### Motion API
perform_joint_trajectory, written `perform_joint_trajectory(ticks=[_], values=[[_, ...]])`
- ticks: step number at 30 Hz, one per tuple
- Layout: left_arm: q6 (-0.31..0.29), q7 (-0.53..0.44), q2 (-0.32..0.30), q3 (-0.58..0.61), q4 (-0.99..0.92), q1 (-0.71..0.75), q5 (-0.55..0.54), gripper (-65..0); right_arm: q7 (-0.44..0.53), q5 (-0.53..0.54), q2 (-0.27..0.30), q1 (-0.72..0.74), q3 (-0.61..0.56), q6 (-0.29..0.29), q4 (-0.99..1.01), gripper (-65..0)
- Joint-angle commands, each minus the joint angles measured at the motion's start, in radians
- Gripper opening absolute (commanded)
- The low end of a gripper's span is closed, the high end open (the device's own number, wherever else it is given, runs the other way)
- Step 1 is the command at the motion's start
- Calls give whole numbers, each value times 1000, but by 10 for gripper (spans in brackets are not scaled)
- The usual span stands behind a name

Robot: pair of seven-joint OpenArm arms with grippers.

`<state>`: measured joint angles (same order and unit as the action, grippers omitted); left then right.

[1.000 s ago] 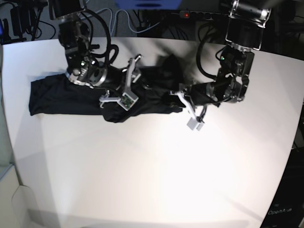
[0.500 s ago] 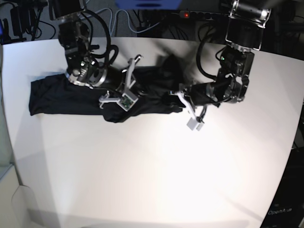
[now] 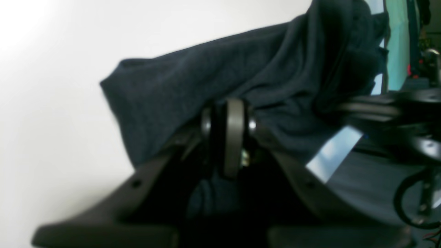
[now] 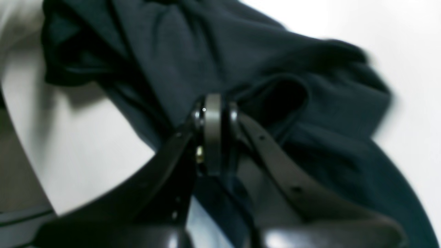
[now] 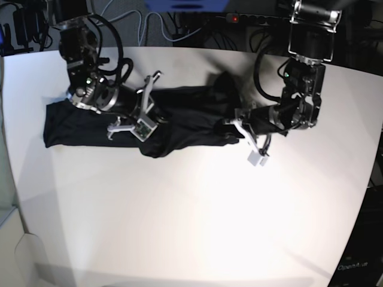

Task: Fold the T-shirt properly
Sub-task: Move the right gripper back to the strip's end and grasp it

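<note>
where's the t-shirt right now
In the base view the T-shirt lies stretched across the white table's far half, pinched by the left gripper only.

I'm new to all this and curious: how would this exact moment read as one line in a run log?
stage: fold underway | left gripper: shut on T-shirt | right gripper: shut, empty, above T-shirt | T-shirt: bunched long strip on table, not folded

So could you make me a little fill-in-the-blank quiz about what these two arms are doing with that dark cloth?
1. The thin charcoal-black T-shirt lies on a ____ table.
2. The left gripper has its jaws ____ on the fabric.
3. The right gripper is shut on nothing, above the ____.
4. The number of garments on the table is ____.

Missing words: white; shut; T-shirt; one
</note>
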<state>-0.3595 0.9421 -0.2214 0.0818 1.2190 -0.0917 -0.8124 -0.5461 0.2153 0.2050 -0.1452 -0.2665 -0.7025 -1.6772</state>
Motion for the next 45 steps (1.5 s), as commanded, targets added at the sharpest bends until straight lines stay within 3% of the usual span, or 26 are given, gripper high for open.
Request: perform_joint_trajectory(ticks=[1, 14, 19, 25, 30, 33, 39, 42, 45], values=[[38, 33, -16, 0, -3, 0, 87, -592, 21, 13, 9, 8, 17, 4, -31, -649], [38, 33, -13, -1, -3, -1, 87, -592, 39, 14, 26, -103, 187, 4, -59, -649], [38, 33, -13, -1, -3, -1, 87, -592, 116, 14, 24, -158, 195, 4, -59, -649], [38, 33, -13, -1, 2, -1, 86, -592, 123, 14, 21, -175, 192, 4, -53, -649], [38, 33, -13, -1, 3, -1, 86, -592, 119, 13, 67, -162, 195, 4, -57, -641], [38, 33, -13, -1, 2, -1, 86, -592, 119, 13, 101, -138, 212, 4, -57, -566], [37, 33, -13, -1, 5, 0, 86, -592, 119, 17, 104, -110, 405, 4, -51, -305], [37, 33, -13, -1, 6, 0, 86, -592, 119, 17, 77, -78, 497, 4, -16, -225], [37, 33, -13, -1, 9, 0, 86, -592, 117, 19, 55, -46, 573, 4, 39, -184]])
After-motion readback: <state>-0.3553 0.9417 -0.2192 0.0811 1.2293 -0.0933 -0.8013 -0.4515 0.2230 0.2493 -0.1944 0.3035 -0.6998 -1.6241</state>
